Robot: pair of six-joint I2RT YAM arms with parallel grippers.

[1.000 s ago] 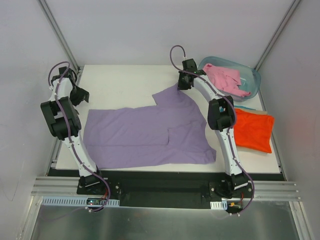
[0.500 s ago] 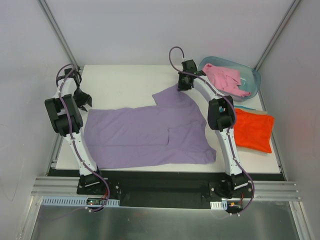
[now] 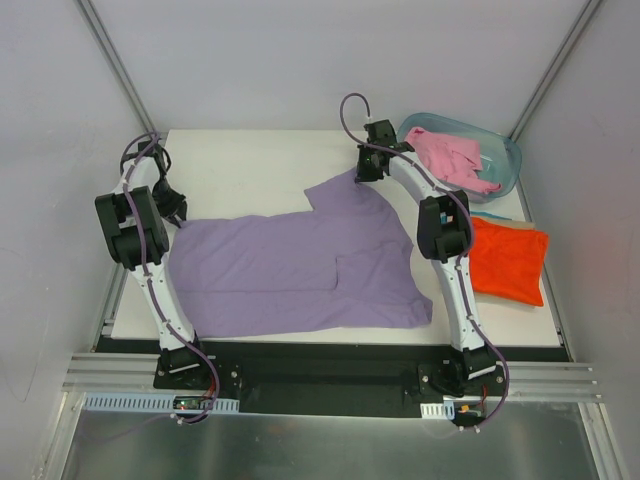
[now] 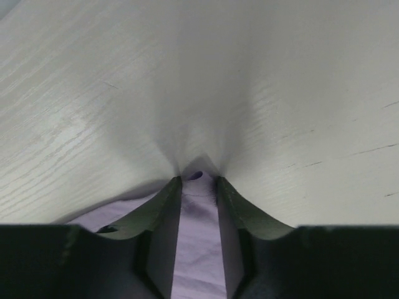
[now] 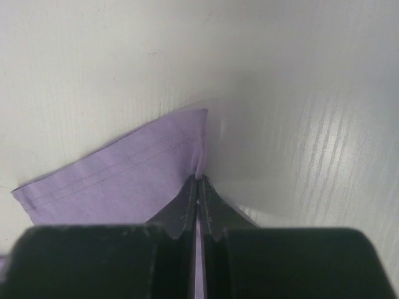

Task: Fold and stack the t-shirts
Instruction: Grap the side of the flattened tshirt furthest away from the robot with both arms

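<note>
A lavender t-shirt (image 3: 290, 265) lies spread flat across the white table (image 3: 250, 160). My right gripper (image 3: 366, 170) is at its far sleeve corner, shut on the hemmed edge of the cloth (image 5: 124, 180), with the jaws (image 5: 199, 179) pressed together. My left gripper (image 3: 172, 210) is down at the shirt's far-left corner. In the left wrist view its fingers (image 4: 198, 179) stand a narrow gap apart on the table, with lavender cloth (image 4: 198, 249) lying between them. An orange t-shirt (image 3: 508, 260) lies folded at the right. A pink t-shirt (image 3: 450, 158) is crumpled in the tub.
The translucent blue-green tub (image 3: 510, 150) stands at the back right corner. Metal frame posts and white walls close in the table on both sides. Bare tabletop (image 3: 240, 165) shows behind the lavender shirt.
The left gripper has dropped from above the table's left edge onto the shirt's far-left corner, and its jaws have narrowed around the cloth. The right arm has stayed put.
</note>
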